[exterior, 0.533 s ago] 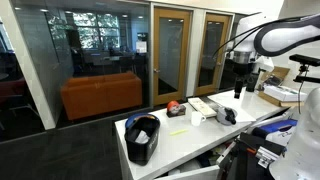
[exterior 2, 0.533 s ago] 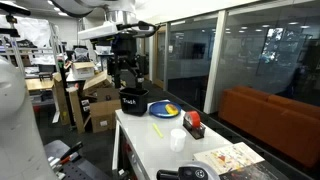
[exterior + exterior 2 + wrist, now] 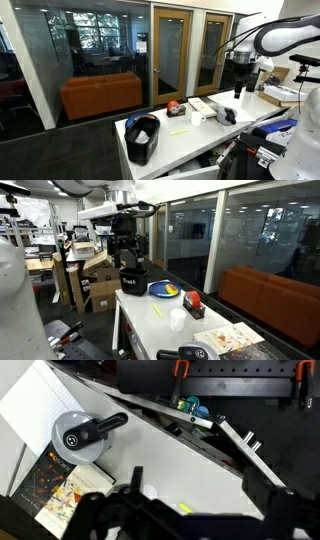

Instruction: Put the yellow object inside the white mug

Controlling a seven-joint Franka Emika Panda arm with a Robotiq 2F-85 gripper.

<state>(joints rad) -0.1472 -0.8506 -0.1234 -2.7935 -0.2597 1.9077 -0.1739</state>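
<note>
Overhead, the black gripper (image 3: 238, 90) hangs unclenched, empty; below, the thin flat yellow object (image 3: 178, 131) lies near the cylindrical white mug (image 3: 196, 117).

Office: glass partitions (image 3: 95, 45), orange sofa (image 3: 100, 95)

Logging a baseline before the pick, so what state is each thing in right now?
gripper: jaws open, empty, high above the table.
white mug: upright on the table, not held.
yellow object: lying flat on the table, outside the white mug.
black bin: upright, open-topped.
glass doors: shut.
</note>
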